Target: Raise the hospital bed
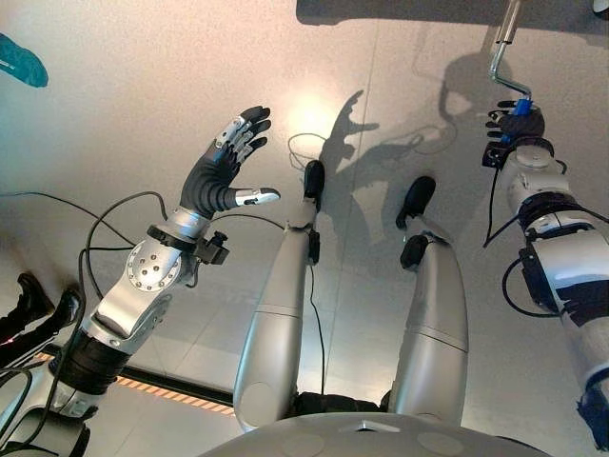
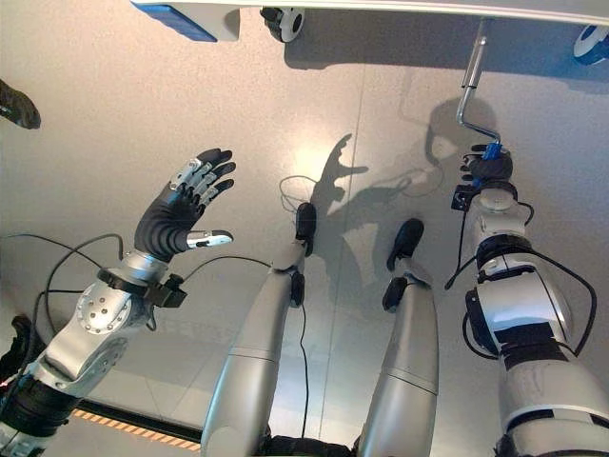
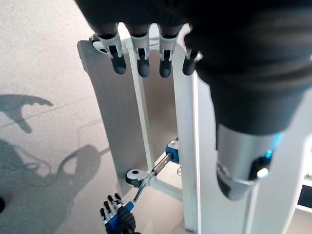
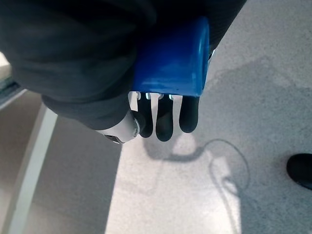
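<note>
The bed's metal crank (image 2: 473, 76) reaches down from the bed's foot end (image 2: 381, 8) at the top right. My right hand (image 2: 487, 169) is shut on the crank's blue handle (image 2: 491, 150). In the right wrist view the fingers (image 4: 163, 119) curl round the blue handle (image 4: 170, 58). My left hand (image 1: 221, 171) is raised over the floor at the left, open with fingers spread, holding nothing and well away from the bed. The left wrist view looks past its fingers (image 3: 139, 58) at the white bed frame (image 3: 185, 146), the crank (image 3: 146, 178) and my right hand (image 3: 117, 217).
Caster wheels (image 2: 285, 19) (image 2: 590, 43) stand under the bed's end. A teal object (image 1: 19, 59) lies at the far left on the floor, and a dark shoe (image 2: 14, 105) shows at the left edge. An orange striped line (image 1: 171, 390) runs across the near floor.
</note>
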Controlling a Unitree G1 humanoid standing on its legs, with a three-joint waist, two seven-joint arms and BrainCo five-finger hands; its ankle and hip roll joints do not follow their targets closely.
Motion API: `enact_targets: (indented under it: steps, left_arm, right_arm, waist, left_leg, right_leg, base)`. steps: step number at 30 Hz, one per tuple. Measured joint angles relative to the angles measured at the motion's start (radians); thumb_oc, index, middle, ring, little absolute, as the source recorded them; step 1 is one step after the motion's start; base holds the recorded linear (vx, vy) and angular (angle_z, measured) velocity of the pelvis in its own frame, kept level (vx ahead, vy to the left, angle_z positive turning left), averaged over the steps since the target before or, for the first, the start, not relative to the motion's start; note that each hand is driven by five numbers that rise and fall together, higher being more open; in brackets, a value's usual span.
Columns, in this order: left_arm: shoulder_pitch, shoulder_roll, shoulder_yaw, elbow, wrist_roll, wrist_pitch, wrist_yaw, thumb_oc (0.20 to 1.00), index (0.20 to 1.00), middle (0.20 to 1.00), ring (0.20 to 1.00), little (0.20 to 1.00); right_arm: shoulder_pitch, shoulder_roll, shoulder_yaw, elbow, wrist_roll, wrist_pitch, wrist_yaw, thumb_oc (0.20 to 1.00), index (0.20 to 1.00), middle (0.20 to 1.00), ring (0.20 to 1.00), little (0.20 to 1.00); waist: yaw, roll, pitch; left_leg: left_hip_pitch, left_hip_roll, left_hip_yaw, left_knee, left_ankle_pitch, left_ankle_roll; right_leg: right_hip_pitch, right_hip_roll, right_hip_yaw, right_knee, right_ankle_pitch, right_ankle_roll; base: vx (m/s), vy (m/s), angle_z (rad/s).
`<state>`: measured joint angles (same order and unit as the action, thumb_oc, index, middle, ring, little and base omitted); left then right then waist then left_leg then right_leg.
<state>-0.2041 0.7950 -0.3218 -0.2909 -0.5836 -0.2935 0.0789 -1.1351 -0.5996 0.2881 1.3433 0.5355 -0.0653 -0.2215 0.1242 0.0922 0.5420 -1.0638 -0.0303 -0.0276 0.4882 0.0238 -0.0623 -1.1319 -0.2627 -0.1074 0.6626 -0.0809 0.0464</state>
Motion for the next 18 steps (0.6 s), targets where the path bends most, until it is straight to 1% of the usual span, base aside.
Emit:
enact_targets:
  steps: [4,6,11,13,14,18]
  left_arm:
    - [-0.001,-0.002,0.023,0.000,0.000,0.000,0.010,1.000,1.000,1.000,1.000,1.000]
    - [-0.007,-0.001,0.032,0.000,0.000,-0.001,0.018,1.000,1.000,1.000,1.000,1.000]
    - [-0.013,-0.002,0.032,0.000,0.000,-0.001,0.023,1.000,1.000,1.000,1.000,1.000]
    - [-0.014,-0.003,0.032,-0.001,0.000,-0.002,0.023,1.000,1.000,1.000,1.000,1.000]
    - [-0.014,-0.009,0.034,0.000,0.000,-0.003,0.024,1.000,1.000,1.000,1.000,1.000]
    - [-0.013,-0.011,0.050,-0.001,0.000,-0.004,0.029,1.000,1.000,1.000,1.000,1.000]
  right_arm:
    - [-0.012,0.001,0.040,0.010,-0.027,0.032,-0.007,0.200,0.200,0.200,0.200,0.200]
    - [-0.019,0.001,0.052,0.015,-0.076,0.052,-0.008,0.200,0.200,0.200,0.200,0.200]
    - [-0.042,0.001,0.124,0.014,-0.161,0.090,-0.011,0.200,0.200,0.200,0.200,0.200]
    - [-0.044,0.002,0.129,0.013,-0.167,0.091,-0.012,0.200,0.200,0.200,0.200,0.200]
    - [-0.046,0.006,0.154,0.008,-0.168,0.094,-0.014,0.200,0.200,0.200,0.200,0.200]
    - [-0.045,0.025,0.161,-0.006,-0.174,0.096,-0.015,0.200,0.200,0.200,0.200,0.200]
  waist:
    - [0.008,0.001,0.000]
    - [0.010,0.004,0.000]
    - [0.010,0.031,-0.002]
    - [0.011,0.037,-0.002]
    - [0.010,0.038,-0.002]
    - [0.010,0.039,-0.002]
  left_leg:
    - [-0.003,0.002,-0.009,0.000,0.003,-0.005]
    - [-0.003,0.003,-0.009,0.001,0.004,-0.005]
    - [-0.002,0.005,-0.011,0.002,0.005,-0.007]
    - [-0.001,0.007,-0.011,0.003,0.005,-0.008]
    - [0.000,0.009,-0.011,0.003,0.005,-0.010]
    - [0.003,0.015,-0.014,0.002,0.006,-0.015]
  right_leg:
    - [0.000,0.000,-0.010,0.009,-0.002,-0.001]
    - [0.000,0.000,-0.011,0.011,-0.003,-0.002]
    - [-0.001,0.002,-0.012,0.017,-0.005,-0.006]
    - [-0.001,0.004,-0.012,0.018,-0.006,-0.007]
    - [-0.002,0.006,-0.012,0.020,-0.007,-0.009]
    - [-0.003,0.012,-0.013,0.025,-0.010,-0.015]
  base:
    - [0.02,0.021,0.03]
    - [0.00,0.000,0.00]
    - [0.00,0.000,0.00]
    - [0.00,0.000,0.00]
    - [0.00,0.000,0.00]
    - [0.00,0.008,-0.01]
